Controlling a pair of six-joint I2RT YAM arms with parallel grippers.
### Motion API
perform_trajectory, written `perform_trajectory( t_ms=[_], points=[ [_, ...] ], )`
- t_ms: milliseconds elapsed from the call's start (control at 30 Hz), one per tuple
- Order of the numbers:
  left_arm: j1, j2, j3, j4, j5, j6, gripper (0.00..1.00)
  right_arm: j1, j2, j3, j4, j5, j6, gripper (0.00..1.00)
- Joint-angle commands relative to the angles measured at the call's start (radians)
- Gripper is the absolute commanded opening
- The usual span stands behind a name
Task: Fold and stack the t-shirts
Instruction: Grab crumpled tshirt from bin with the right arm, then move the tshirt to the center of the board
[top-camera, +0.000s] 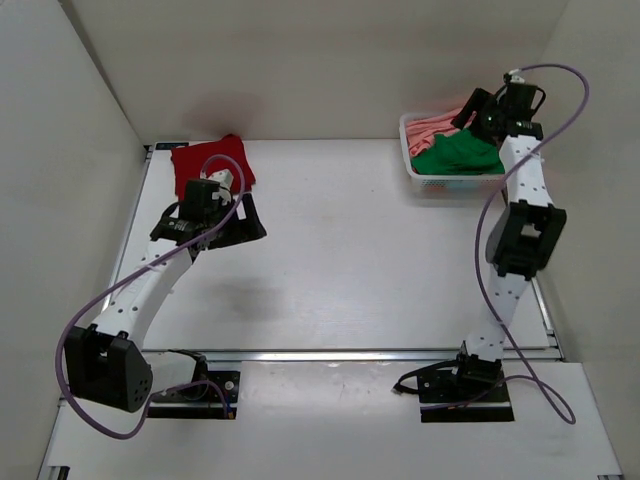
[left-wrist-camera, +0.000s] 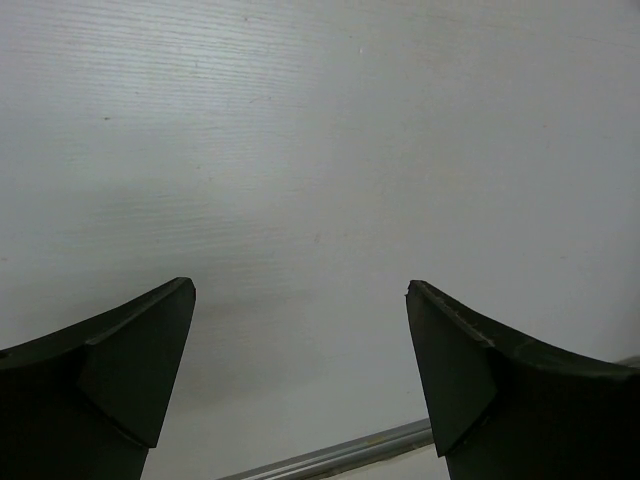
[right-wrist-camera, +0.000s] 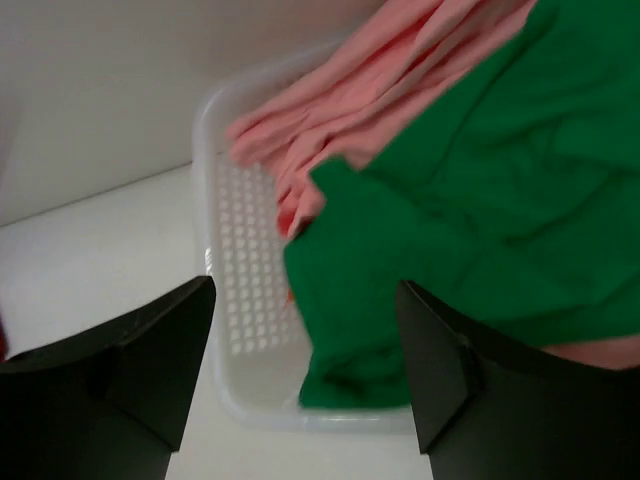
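A dark red t-shirt (top-camera: 205, 163) lies folded at the table's back left. A bright green t-shirt (top-camera: 458, 155) and a salmon pink t-shirt (top-camera: 437, 130) lie crumpled in the white basket (top-camera: 445, 185) at the back right. In the right wrist view the green shirt (right-wrist-camera: 470, 220) lies over the pink shirt (right-wrist-camera: 340, 110). My left gripper (top-camera: 243, 222) is open and empty just in front of the red shirt; its wrist view (left-wrist-camera: 300, 290) shows only bare table. My right gripper (top-camera: 470, 108) is open and empty above the basket's far side, over the green shirt (right-wrist-camera: 305, 285).
White walls close in the table on the left, back and right. A metal rail (top-camera: 350, 355) runs along the table's near edge, also visible in the left wrist view (left-wrist-camera: 340, 455). The basket wall (right-wrist-camera: 245, 290) has a lattice of small holes.
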Motion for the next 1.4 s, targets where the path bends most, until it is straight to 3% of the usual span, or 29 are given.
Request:
perform_trajectory(
  t_ms=[0,100,300,433,467,500,533,567,600,667,733,767,867,933,1033,1200,1233,1267,1367],
  points=[
    [0.005,-0.007,-0.025,0.041,0.086,-0.019,0.99,-0.008,0.22,0.331,-0.177,0.025,-0.039,0.7],
    [0.016,0.004,-0.075,0.076,0.152,-0.058,0.99,-0.019,0.359,0.476,-0.153,0.061,-0.017,0.7],
    [0.063,-0.053,-0.125,0.041,0.146,-0.055,0.99,0.013,0.434,0.374,-0.114,0.095,-0.022,0.71],
    [0.086,-0.084,-0.141,0.042,0.146,-0.054,0.98,0.012,0.503,0.453,-0.177,0.069,-0.016,0.66],
    [0.086,-0.087,-0.146,0.058,0.166,-0.058,0.99,0.007,0.508,0.47,-0.177,0.057,-0.007,0.54],
    [0.086,-0.09,-0.145,0.074,0.183,-0.05,0.98,0.004,0.509,0.487,-0.171,0.04,0.003,0.35],
    [0.082,-0.088,-0.143,0.1,0.226,-0.042,0.89,-0.006,0.493,0.494,-0.165,0.034,0.0,0.08],
    [0.065,-0.087,-0.143,0.123,0.252,-0.038,0.78,-0.008,0.467,0.506,-0.156,0.029,-0.005,0.0],
    [0.063,-0.081,-0.134,0.127,0.252,-0.032,0.69,-0.011,0.454,0.504,-0.145,0.039,-0.006,0.0],
    [0.043,-0.07,-0.097,0.133,0.249,-0.033,0.38,-0.005,0.335,0.509,-0.105,0.043,-0.025,0.0],
    [0.054,-0.064,-0.089,0.157,0.279,-0.044,0.3,-0.004,0.231,0.483,-0.062,0.025,-0.03,0.01],
    [0.063,-0.058,-0.085,0.167,0.286,-0.053,0.3,-0.003,0.153,0.471,-0.056,0.017,-0.008,0.0],
    [0.053,-0.044,-0.056,0.176,0.287,-0.058,0.14,0.07,-0.103,0.352,0.059,-0.07,-0.054,0.0],
    [0.05,-0.032,-0.046,0.179,0.287,-0.059,0.04,0.111,-0.184,0.392,0.104,-0.113,-0.028,0.0],
    [0.054,-0.01,0.001,0.188,0.3,-0.079,0.04,0.243,-0.374,0.341,0.182,-0.162,0.026,0.0],
    [0.103,-0.068,0.087,0.179,0.301,-0.128,0.0,0.312,-0.625,-0.041,0.275,-0.192,0.085,0.0],
    [0.126,-0.082,0.098,0.196,0.298,-0.142,0.01,0.325,-0.679,-0.146,0.298,-0.193,0.102,0.0],
    [0.155,-0.128,0.096,0.212,0.295,-0.162,0.08,0.345,-0.731,-0.249,0.305,-0.193,0.116,0.0],
    [0.213,-0.234,0.099,0.223,0.248,-0.194,0.16,0.366,-0.764,-0.379,0.214,-0.201,0.112,0.0]
  ],
)
